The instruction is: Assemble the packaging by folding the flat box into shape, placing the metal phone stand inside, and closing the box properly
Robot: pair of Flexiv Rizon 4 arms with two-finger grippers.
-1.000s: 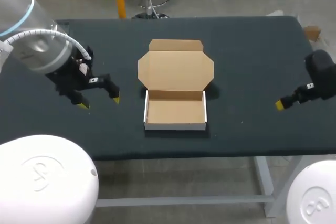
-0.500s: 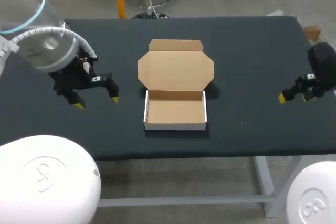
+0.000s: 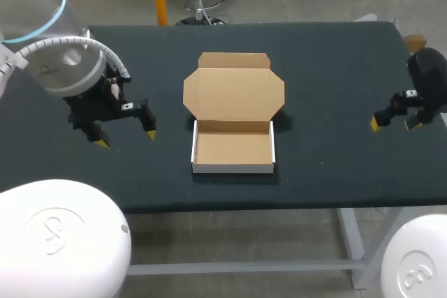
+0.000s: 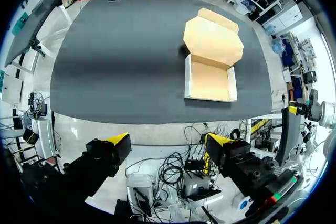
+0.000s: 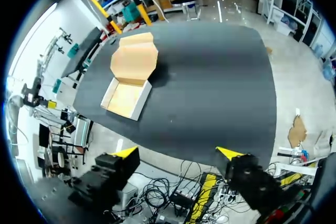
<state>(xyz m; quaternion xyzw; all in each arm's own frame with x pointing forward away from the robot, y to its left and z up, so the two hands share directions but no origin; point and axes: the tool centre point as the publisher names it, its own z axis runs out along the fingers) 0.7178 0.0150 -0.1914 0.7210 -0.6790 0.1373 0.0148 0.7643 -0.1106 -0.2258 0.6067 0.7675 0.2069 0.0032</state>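
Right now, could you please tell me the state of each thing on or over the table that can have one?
box: folded into a tray, upright, nothing inside.
lid: open, laid back behind the tray.
left gripper: open, holding nothing, apart from the box.
right gripper: open, holding nothing, apart from the box.

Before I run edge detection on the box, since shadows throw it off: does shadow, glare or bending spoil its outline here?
Head view: the box is evenly lit, no glare, narrow shadow on the table around it. Left wrist view: the table's edges bow; dark shadow beside the lid. Right wrist view: same bowing, same shadow.
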